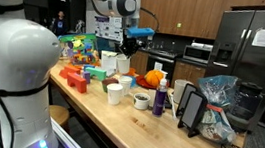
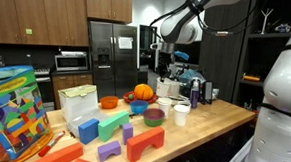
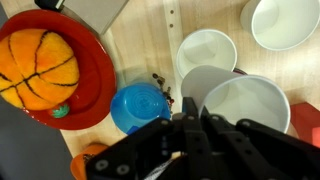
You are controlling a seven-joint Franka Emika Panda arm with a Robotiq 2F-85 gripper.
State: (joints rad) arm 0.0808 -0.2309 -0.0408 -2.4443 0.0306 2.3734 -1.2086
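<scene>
My gripper (image 3: 190, 112) hangs over the wooden counter (image 3: 150, 40) with its black fingers pressed together and the rim of a large white cup between them. In the wrist view its tips lie at the left rim of this large white cup (image 3: 245, 110), beside a blue bowl (image 3: 140, 105). An orange basketball-like ball (image 3: 38, 62) sits on a red plate (image 3: 95, 70) to the left. Two more white cups (image 3: 205, 50) (image 3: 285, 20) stand beyond. In both exterior views the gripper (image 1: 124, 61) (image 2: 164, 70) is above the ball (image 1: 152, 78) (image 2: 143, 92) and the cups (image 1: 115, 92).
Coloured toy blocks (image 1: 77, 76) (image 2: 142, 141) and a toy box (image 2: 9, 109) fill one end of the counter. A dark bottle (image 1: 160, 97), a tablet on a stand (image 1: 191, 111) and a plastic bag (image 1: 216, 94) stand at the other. A steel fridge (image 2: 112, 54) is behind.
</scene>
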